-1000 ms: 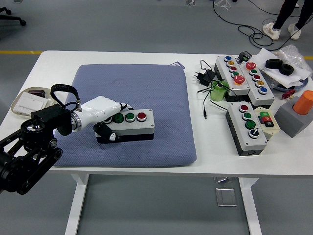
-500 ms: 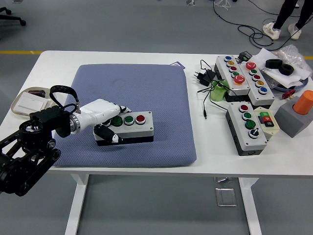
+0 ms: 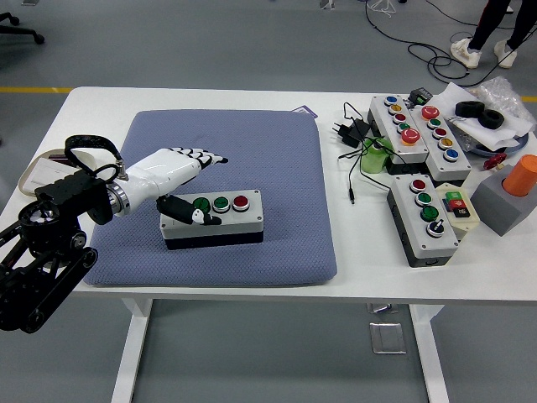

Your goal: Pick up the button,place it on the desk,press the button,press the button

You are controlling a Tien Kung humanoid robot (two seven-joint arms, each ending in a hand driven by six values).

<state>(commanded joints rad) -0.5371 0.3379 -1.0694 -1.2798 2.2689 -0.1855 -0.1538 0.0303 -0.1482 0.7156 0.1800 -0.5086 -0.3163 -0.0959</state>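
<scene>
The grey 3-button control box [image 3: 213, 217] sits flat on the blue-grey cushion [image 3: 252, 159] that covers the left half of the white table [image 3: 352, 269]. Its 2 green buttons and 1 red button face up in a row. The robot's left hand [image 3: 179, 172] hangs above the box's left end, its white fingers [image 3: 205, 158] stretched out flat and close together, pointing right and holding nothing. The black thumb [image 3: 186, 211] lies low across the box's left part, beside the leftmost green button; whether it touches the box I cannot tell. Off to the right of the cushion stand several other button boxes [image 3: 424, 220], near black cables [image 3: 354, 134]. At the far left edge lies a small tray [image 3: 42, 178].
</scene>
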